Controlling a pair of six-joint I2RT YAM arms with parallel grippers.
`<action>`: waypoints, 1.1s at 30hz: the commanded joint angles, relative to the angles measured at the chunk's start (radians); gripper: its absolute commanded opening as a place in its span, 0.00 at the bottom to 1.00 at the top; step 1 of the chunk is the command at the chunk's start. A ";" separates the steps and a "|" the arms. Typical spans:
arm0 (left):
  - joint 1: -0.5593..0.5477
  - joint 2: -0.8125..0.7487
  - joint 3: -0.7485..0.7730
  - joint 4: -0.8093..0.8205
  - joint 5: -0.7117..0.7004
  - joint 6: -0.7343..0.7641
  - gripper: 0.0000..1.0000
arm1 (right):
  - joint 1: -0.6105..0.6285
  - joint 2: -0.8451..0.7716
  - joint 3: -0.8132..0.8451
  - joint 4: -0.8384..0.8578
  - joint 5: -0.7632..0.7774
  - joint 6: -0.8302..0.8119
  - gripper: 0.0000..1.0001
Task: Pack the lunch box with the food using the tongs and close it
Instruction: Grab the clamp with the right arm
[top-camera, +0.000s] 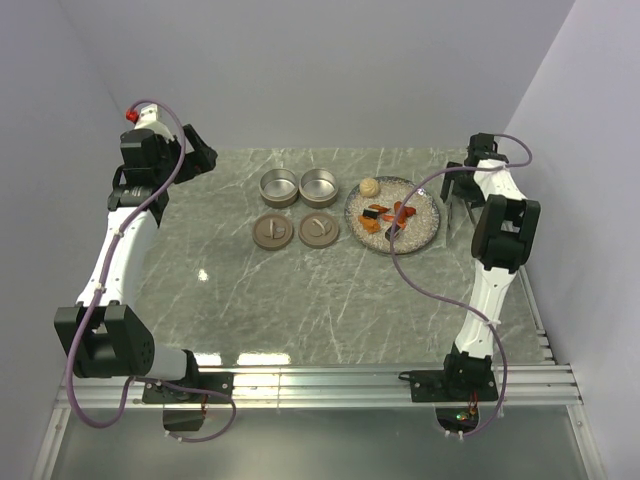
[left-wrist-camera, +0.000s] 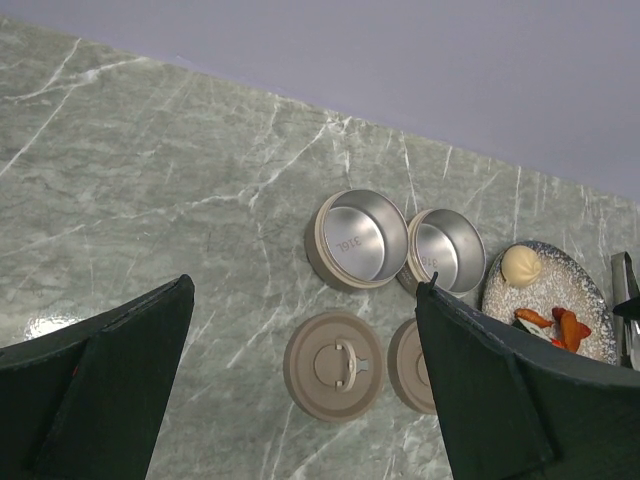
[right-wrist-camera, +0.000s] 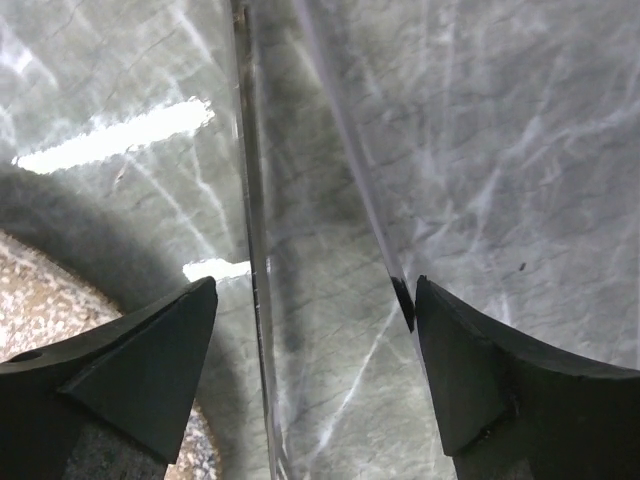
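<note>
Right now your right gripper (right-wrist-camera: 310, 290) has its black fingers spread either side of the slim grey metal tongs (right-wrist-camera: 256, 270), which lie on the marble table (top-camera: 250, 300) just beside the speckled grey plate (right-wrist-camera: 40, 300). Your left gripper (left-wrist-camera: 305, 285) is wide open and holds nothing. The small food pieces (top-camera: 385, 215) sit on that plate, near the two round steel lunch box tins (top-camera: 279, 186) and their beige lids (top-camera: 272, 231).

A speckled grey plate (top-camera: 428, 222) is sitting on the green-grey marble table (top-camera: 300, 295), toward its far right corner and just short of the right edge. Light is glinting off the stone near the left and near edges. Pale lilac walls (top-camera: 330, 70) are closing in the far, left and right edges, and silver metal rails (top-camera: 330, 384) are running along the near edge.
</note>
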 joint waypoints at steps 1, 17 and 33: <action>0.000 -0.017 0.024 0.022 0.013 0.002 1.00 | 0.012 0.017 0.068 -0.061 -0.015 0.020 0.88; 0.000 -0.052 -0.011 0.025 -0.008 -0.015 0.99 | 0.011 0.024 0.070 -0.083 0.060 0.037 0.54; 0.000 -0.058 -0.020 0.043 0.016 -0.030 0.99 | 0.014 -0.350 -0.065 0.055 -0.049 0.051 0.54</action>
